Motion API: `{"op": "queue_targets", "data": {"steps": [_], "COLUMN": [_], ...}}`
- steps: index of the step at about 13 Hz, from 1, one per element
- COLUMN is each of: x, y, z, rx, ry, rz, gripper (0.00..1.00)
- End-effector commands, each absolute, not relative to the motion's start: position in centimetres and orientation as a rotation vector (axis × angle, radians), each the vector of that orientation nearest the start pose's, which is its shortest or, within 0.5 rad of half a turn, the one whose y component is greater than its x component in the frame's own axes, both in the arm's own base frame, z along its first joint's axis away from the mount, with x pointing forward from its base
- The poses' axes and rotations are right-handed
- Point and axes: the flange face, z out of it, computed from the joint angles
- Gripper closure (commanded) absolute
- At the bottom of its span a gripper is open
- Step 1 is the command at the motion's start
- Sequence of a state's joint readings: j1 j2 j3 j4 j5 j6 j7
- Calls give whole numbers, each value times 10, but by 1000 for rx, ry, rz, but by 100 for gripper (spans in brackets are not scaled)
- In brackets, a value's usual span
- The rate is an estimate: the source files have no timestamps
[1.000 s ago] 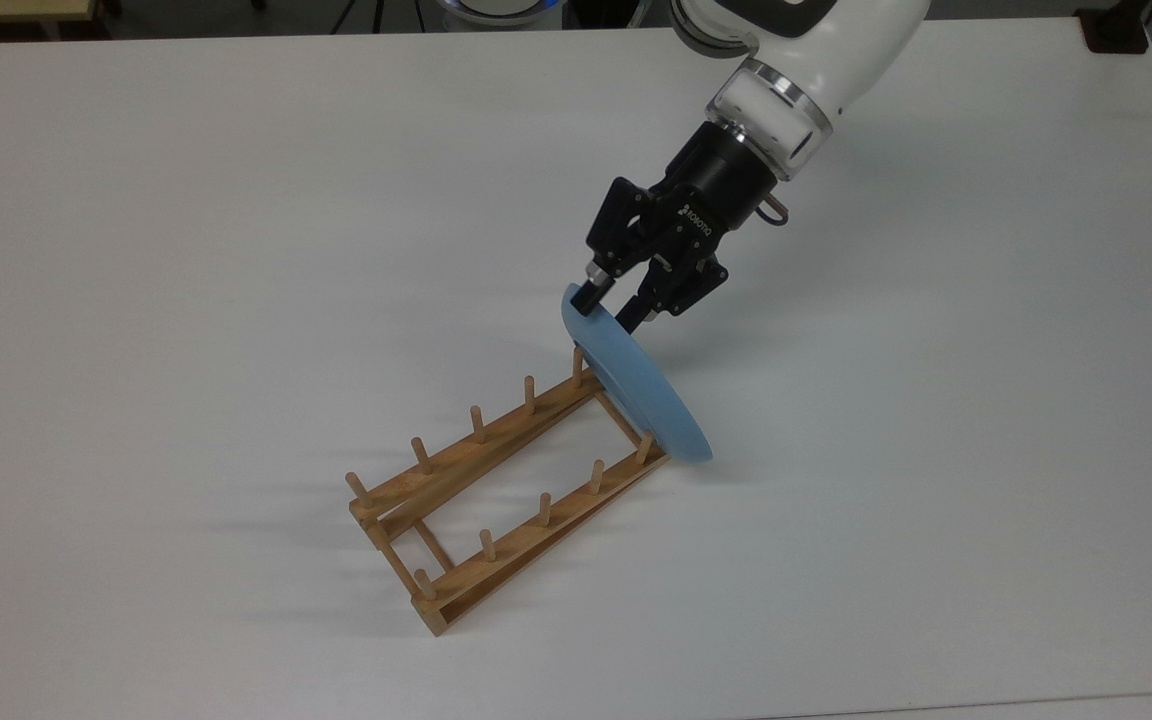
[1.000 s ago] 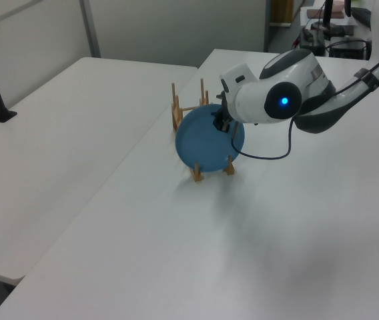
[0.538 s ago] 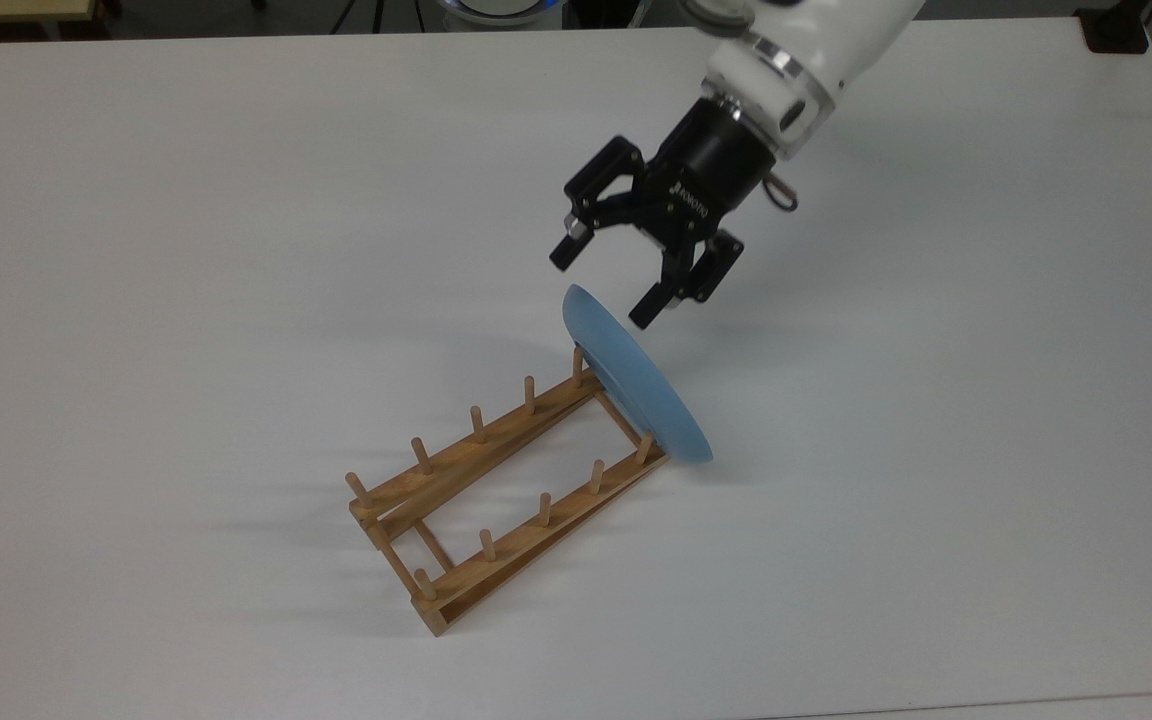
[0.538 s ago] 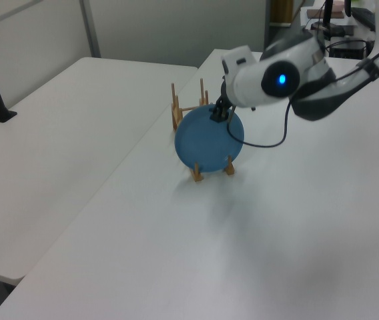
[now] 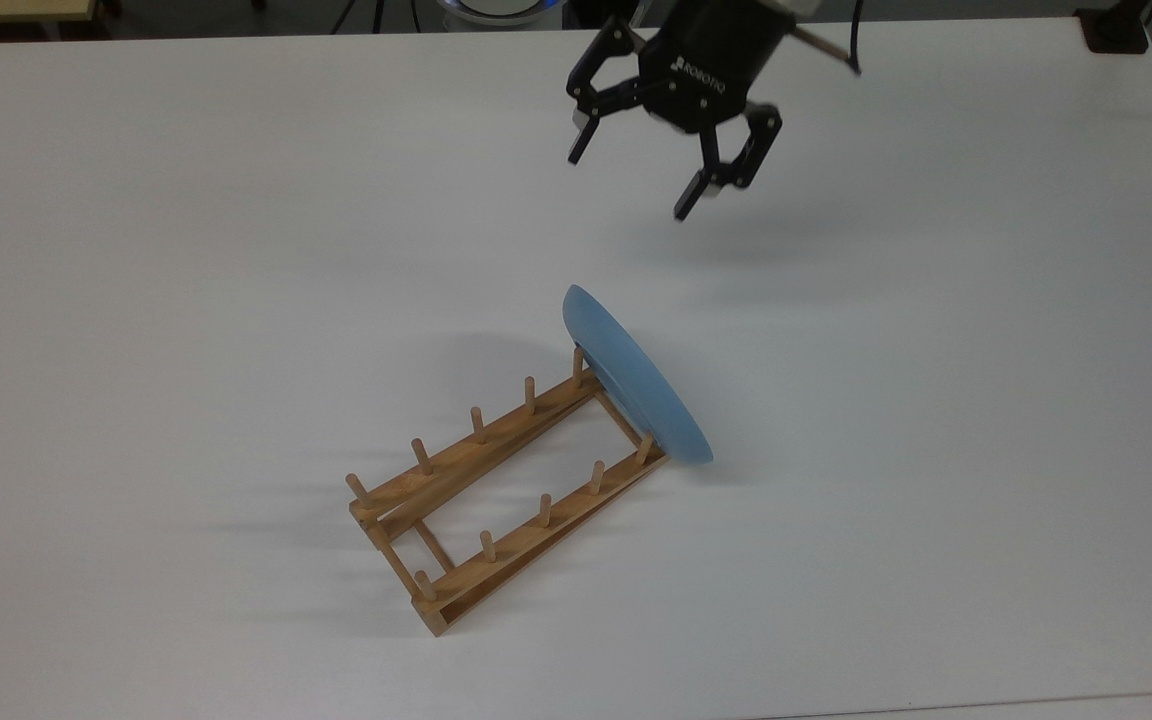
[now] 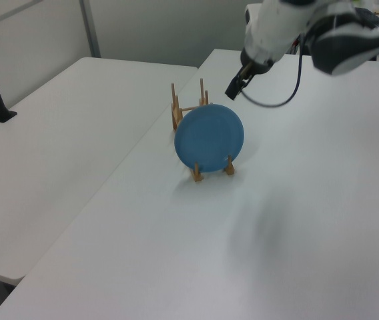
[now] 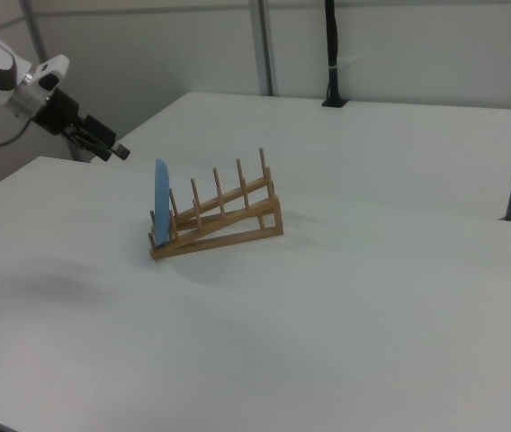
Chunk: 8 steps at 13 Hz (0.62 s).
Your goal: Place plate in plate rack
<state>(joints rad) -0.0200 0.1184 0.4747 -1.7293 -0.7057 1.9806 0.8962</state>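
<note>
— Looking at the near end first, what did you see on the white table [image 5: 136, 250]?

— In the top view, the plate rack [image 5: 496, 490] lay long-ways, with its near end at about 7 o'clock and its far end at about 1 o'clock. The near pegs had nothing between them.

— And where was the plate [image 5: 636, 375]?

— It was at the far end of the rack. It stood on its edge, tipped a little, and leaned on the last pair of pegs. I think it stood that way because the pegs stopped it from falling flat. In the right view the plate [image 7: 161, 214] looked thin, like a blue line, at the low end of the rack [image 7: 219, 216].

— Was anything holding it?

— No. The gripper [image 5: 636, 170] was farther off, at about 12 o'clock from the plate, and well apart from it. Its two fingers were spread wide with nothing between them.

— Why was it up there?

— I think the plate was put down, so the job looked about done.
</note>
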Motion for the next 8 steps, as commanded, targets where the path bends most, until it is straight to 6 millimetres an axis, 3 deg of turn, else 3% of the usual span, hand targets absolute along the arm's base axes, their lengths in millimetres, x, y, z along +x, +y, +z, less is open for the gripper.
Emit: {"op": "queue_targets", "data": {"steps": [1, 2, 4, 6, 8], "x": [561, 559, 552, 548, 547], "y": [185, 171, 124, 91, 57], "z": [563, 574, 592, 605, 607], "rx": [-3228, -3163, -3037, -2961, -2928], "ry": [451, 499, 627, 690, 728], "rz": [-508, -461, -286, -230, -188], "gripper": [0, 0, 0, 0, 0]}}
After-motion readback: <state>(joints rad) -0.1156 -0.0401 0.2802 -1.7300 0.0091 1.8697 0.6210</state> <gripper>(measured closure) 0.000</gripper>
